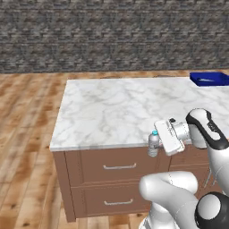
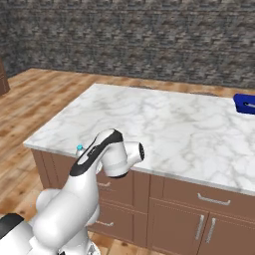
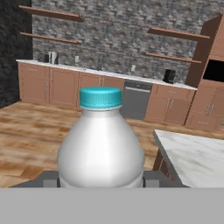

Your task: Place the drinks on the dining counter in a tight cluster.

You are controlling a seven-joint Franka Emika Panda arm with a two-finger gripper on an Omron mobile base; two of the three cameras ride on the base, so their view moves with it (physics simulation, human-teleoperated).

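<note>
Jaws around water bottle [image 3: 101, 148], upright.

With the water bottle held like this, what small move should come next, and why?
Probably carry the water bottle forward over the marble counter. The gripper holds it upright just off the counter's near edge, in front of the drawers, not yet above the top.

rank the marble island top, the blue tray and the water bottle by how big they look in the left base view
1. marble island top, by far the largest.
2. blue tray, cut off at the right edge, so unsure.
3. water bottle in the gripper, smallest, though it is nearer the camera.
</note>
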